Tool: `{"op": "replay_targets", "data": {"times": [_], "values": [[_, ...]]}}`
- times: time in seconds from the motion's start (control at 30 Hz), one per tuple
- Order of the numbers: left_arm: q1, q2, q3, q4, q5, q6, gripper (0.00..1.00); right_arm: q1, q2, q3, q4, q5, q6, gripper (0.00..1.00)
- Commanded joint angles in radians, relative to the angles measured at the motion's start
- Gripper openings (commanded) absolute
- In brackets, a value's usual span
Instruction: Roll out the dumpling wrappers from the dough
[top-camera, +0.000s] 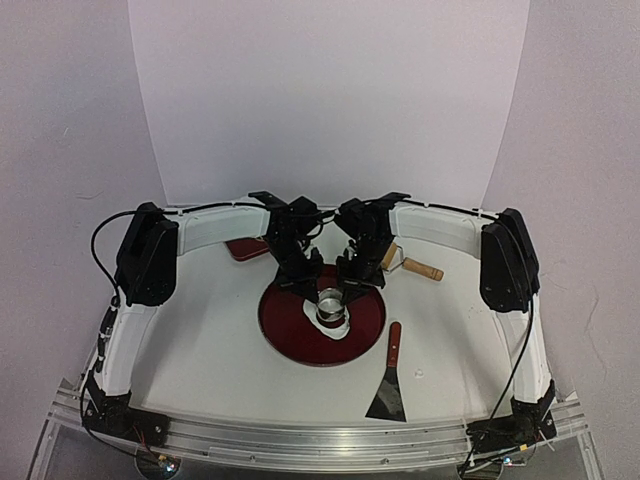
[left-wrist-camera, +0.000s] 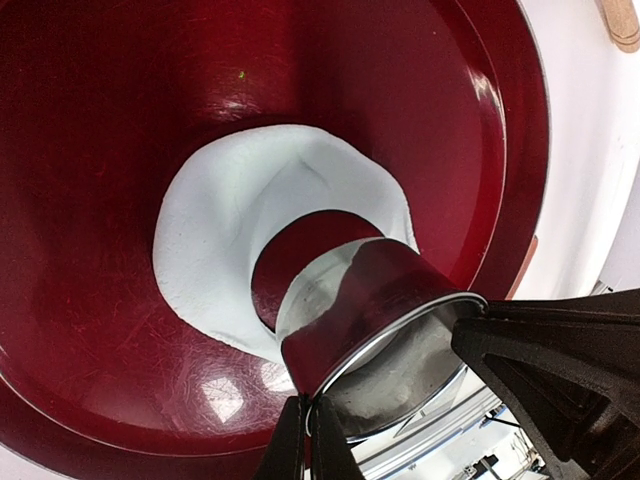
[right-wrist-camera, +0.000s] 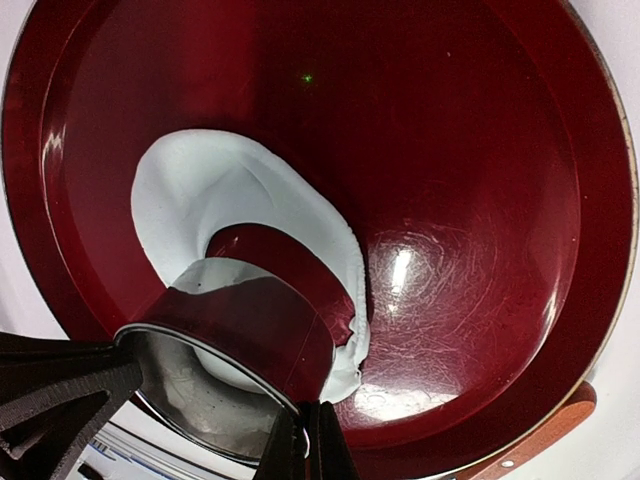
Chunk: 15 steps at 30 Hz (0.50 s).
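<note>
White dough (left-wrist-camera: 215, 230) on a dark red tray (left-wrist-camera: 100, 150); shiny silver ring cutter (left-wrist-camera: 370, 300).

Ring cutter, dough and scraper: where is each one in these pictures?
ring cutter (left-wrist-camera: 365, 300), left wrist view, on its shiny outer wall.
dough (left-wrist-camera: 215, 225), left wrist view, on the flat sheet left of the cut hole.
scraper (top-camera: 389, 388), top view, on the upper blade.

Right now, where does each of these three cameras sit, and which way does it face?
Top external: above and behind the arms, looking down on the table; both arms show.
Left wrist: on the left arm, looking down the left end effector at the ring cutter it pinches.
Right wrist: on the right arm, looking down the right end effector at that cutter's opposite rim.
Shared: both wrist views show the holed dough on the red tray.
</note>
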Motion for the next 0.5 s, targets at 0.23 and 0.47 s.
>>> {"op": "replay_targets", "data": {"times": [0.23, 0.47], "values": [[0.005, -0.016, -0.067, -0.053, -0.028, 0.023, 0.01, -0.026, -0.006, -0.041, 0.008, 0.055, -0.005, 0.0], [0.006, -0.008, -0.075, -0.05, -0.028, 0.03, 0.07, -0.026, 0.008, -0.069, 0.016, 0.05, -0.015, 0.03]]}}
